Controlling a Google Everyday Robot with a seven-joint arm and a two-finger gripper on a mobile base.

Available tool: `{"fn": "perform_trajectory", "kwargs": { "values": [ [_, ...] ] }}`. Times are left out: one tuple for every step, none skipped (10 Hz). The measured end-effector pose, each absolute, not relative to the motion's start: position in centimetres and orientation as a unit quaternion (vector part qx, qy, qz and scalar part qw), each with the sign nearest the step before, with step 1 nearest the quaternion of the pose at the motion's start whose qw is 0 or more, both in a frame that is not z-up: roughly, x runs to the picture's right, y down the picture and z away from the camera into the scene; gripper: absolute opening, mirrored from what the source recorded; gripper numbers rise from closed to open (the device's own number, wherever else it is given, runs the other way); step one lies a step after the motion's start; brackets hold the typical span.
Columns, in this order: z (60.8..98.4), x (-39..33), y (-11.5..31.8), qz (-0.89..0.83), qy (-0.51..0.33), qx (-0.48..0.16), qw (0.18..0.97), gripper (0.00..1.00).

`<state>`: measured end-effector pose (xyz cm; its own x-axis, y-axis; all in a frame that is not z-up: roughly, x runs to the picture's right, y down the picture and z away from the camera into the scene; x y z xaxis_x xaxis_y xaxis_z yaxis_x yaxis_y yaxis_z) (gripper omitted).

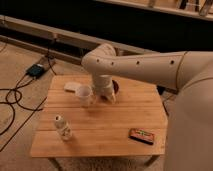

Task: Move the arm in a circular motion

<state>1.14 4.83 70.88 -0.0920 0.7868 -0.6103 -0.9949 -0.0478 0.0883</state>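
The cream-white arm point(150, 65) reaches in from the right, its thick tubular segment dotted with small dark holes. It bends at a rounded joint point(102, 54) above the far side of the wooden table point(115, 125). From there it drops to the small gripper point(106, 93). The gripper hangs well above the tabletop, right beside a white cup point(84, 94) and in front of a dark red round object point(116, 86). The big near segment of the arm fills the right edge of the view.
A small clear bottle point(62, 127) stands near the table's front left. A dark flat snack bar point(142, 135) lies at the front right. A white flat item point(72, 86) lies at the back left. Black cables and a box point(36, 70) lie on the floor to the left.
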Motion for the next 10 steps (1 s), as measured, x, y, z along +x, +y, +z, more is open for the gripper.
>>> {"fn": "perform_trajectory", "kwargs": {
  "values": [
    [71.2, 2.5, 3.2, 0.7, 0.25, -0.193, 0.64, 0.65],
    [71.6, 3.2, 1.7, 0.703, 0.247, -0.184, 0.641, 0.65],
    [72.1, 3.4, 0.4, 0.702, 0.244, -0.178, 0.645, 0.65],
    [72.5, 3.3, -0.7, 0.7, 0.241, -0.173, 0.65, 0.65],
    [73.2, 2.4, -1.9, 0.694, 0.237, -0.173, 0.657, 0.65],
    [73.6, 1.6, -2.6, 0.689, 0.235, -0.174, 0.663, 0.65],
    [74.3, 0.2, -3.5, 0.681, 0.231, -0.176, 0.672, 0.65],
    [74.9, -1.4, -4.1, 0.674, 0.226, -0.18, 0.68, 0.65],
    [75.4, -2.5, -4.4, 0.667, 0.224, -0.183, 0.687, 0.65],
    [76.0, -4.4, -5.0, 0.655, 0.219, -0.187, 0.698, 0.65]
  ]
}}
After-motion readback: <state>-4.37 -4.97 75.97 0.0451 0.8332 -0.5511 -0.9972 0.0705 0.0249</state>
